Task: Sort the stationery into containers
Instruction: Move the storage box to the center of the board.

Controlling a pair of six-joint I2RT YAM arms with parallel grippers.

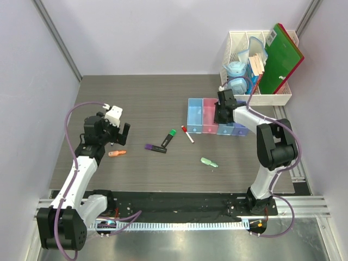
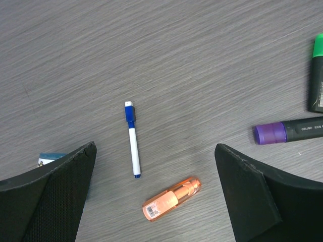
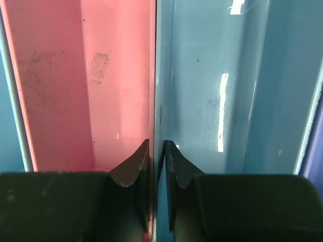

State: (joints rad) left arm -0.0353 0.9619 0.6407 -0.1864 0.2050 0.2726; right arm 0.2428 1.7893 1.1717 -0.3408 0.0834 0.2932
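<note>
Row of bins (image 1: pixel 202 115): four joined, light blue, pink, light blue, purple from left to right; upright at the right rear of the table.

Black marker with green end (image 1: pixel 170 136): flat, mid-table, green end towards the rear.

Black marker with purple end (image 1: pixel 155 148): flat, just beside it, purple end to the left.

White pen with red cap (image 1: pixel 187 134): flat, between the green-ended marker and the bins.

Orange piece (image 1: pixel 117 153): flat, far left.

Mint-green piece (image 1: pixel 209 162): flat, nearer the front edge, apart from the others.

White pen with blue cap (image 2: pixel 132 138): flat, near the orange piece.

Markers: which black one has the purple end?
The purple marker is the one nearer the arms' bases, lying almost crosswise; the green marker lies slanted just beyond it.
</note>
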